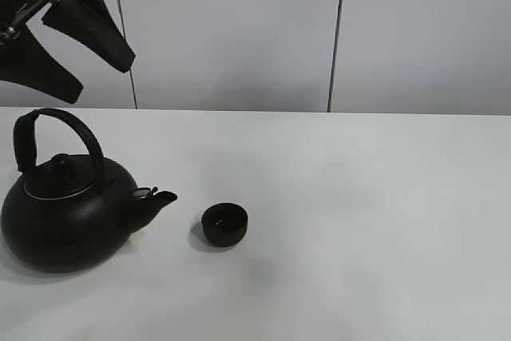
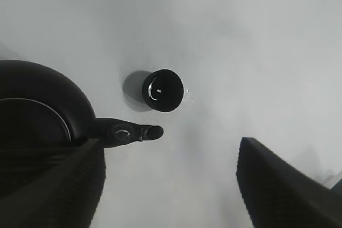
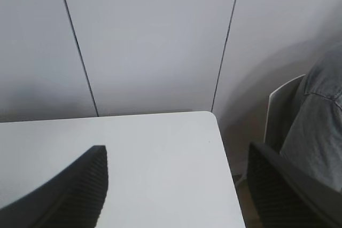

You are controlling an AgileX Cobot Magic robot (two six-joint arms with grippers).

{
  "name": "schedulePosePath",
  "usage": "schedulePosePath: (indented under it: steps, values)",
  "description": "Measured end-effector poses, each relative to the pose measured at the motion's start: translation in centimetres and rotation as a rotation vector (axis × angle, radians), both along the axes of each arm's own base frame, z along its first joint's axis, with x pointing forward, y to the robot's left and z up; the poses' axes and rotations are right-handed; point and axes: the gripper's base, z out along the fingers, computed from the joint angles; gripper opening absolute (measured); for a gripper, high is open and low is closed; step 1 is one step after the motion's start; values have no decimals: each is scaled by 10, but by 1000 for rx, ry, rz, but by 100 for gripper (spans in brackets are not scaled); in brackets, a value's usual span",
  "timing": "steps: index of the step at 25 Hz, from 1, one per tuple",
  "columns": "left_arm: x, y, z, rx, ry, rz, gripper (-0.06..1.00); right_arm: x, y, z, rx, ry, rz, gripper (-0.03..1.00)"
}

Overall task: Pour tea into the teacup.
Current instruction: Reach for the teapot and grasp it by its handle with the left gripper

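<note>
Left gripper jaws spread, empty, above kettle.
Teacup sits on table below and ahead of the jaws' gap, just off the spout. Risk: an off-centre handle grab swings the kettle (looks heavy) into the teacup. Right gripper jaws spread, empty.

The left gripper hangs high at the far left of the exterior high view. Its 2 black fingers slant down and to the right, with the tips well apart. A bit of metal wrist hardware shows above them at the corner. The left wrist view shows the same gripper with both ribbed fingers spread wide and nothing between them. The right gripper shows only in its own wrist view, with 2 dark ribbed fingers spread wide and gripping nothing.
</note>
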Motion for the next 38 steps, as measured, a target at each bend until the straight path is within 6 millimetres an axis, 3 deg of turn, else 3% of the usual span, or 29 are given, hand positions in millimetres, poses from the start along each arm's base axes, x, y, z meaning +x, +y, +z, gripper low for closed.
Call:
schedulePosePath:
  steps: [3,6,11,16,20,34,38]
  values:
    - [0,0,0,0,0,0,51,-50,2,-4,16,-57,5,50]
    - [0,0,0,0,0,0,51,-84,6,-28,40,-79,36,50]
    - [0,0,0,0,0,0,51,-109,11,-101,92,-11,69,50]
    - [0,0,0,0,0,0,51,-114,14,-176,125,70,92,50]
    - [0,0,0,0,0,0,51,-113,18,-210,153,70,120,49]
    - [0,0,0,0,0,0,51,-82,18,-259,159,145,120,50]
    - [0,0,0,0,0,0,51,-82,18,-261,160,152,119,50]
